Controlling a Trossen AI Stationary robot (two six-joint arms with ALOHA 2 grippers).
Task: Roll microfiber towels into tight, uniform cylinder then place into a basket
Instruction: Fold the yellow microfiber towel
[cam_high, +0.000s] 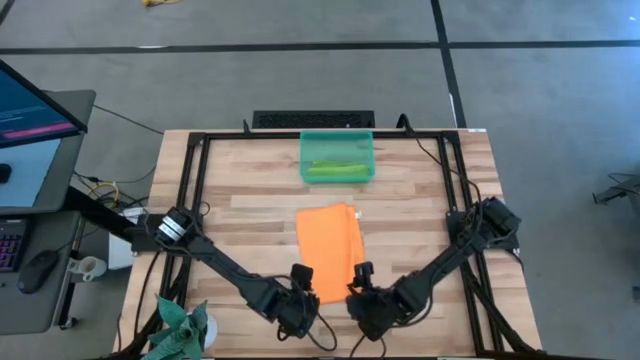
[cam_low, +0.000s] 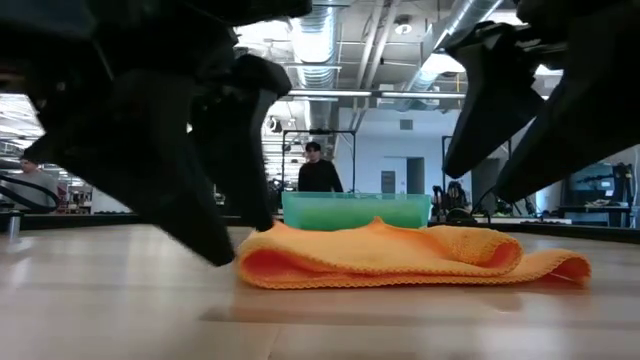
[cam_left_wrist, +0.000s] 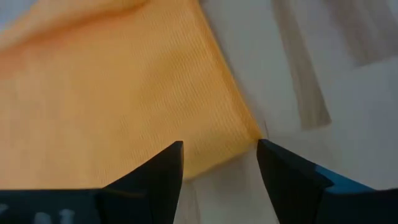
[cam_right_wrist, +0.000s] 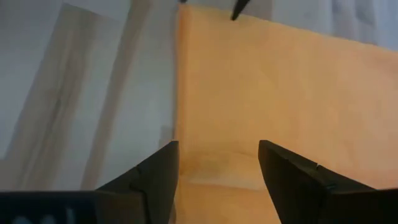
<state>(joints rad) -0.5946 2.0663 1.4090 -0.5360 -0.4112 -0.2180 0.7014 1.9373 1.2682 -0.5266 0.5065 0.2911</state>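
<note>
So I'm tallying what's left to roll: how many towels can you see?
2. An orange towel lies folded flat on the table, near both grippers. A lime green towel sits inside the basket. More could be hidden beneath it.

Around the work area: tabletop, desk gear and a person in the room

The wooden tabletop carries a black frame along its edges, with a dark teal spiky plant-like thing at its near left corner. Beside it to the left stand a lit monitor, a mouse and a white cup. A dark keyboard lies past the far edge. A person in dark clothing stands in the room behind.
</note>
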